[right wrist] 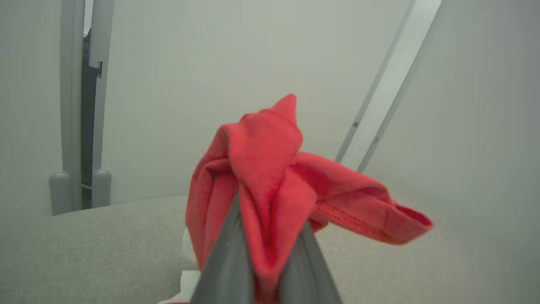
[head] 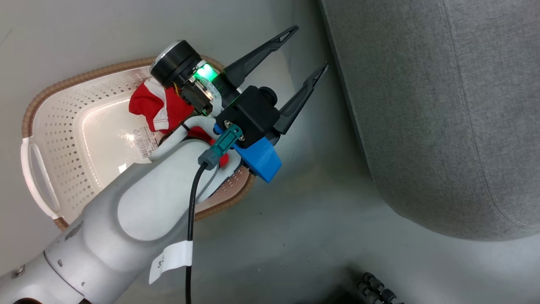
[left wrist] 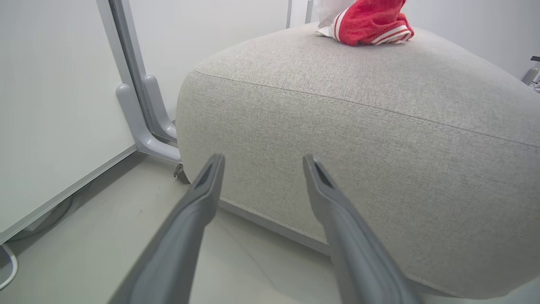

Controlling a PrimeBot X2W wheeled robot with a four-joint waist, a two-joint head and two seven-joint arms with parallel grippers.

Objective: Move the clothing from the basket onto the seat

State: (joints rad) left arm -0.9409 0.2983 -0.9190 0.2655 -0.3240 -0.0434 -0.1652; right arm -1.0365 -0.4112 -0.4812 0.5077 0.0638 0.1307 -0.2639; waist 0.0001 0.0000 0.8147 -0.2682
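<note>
Basket (head: 59,126) on floor (head: 316,211), left of seat (head: 443,105), with a strip of bare floor between. One red garment (head: 158,105) lies bunched at the basket's far end, partly under my left arm (head: 139,211).

Left gripper (head: 311,47) has its jaws wide apart with nothing in them. It hangs above the basket's seat-side rim, fingers aimed at the seat, so the garment lies behind the tips, back toward the wrist and below. Left wrist view agrees: seat flank dead ahead.

Right gripper (right wrist: 270,253) is clamped on a second garment (right wrist: 261,160), over the seat top. The left wrist view shows red cloth resting on the cushion — same piece, I judge.

My read: the right gripper is busy and the left arm is nearer the basket piece, but it must swing back and tip down before pinching. The bunch shows no clear long axis — any raised fold should do.
</note>
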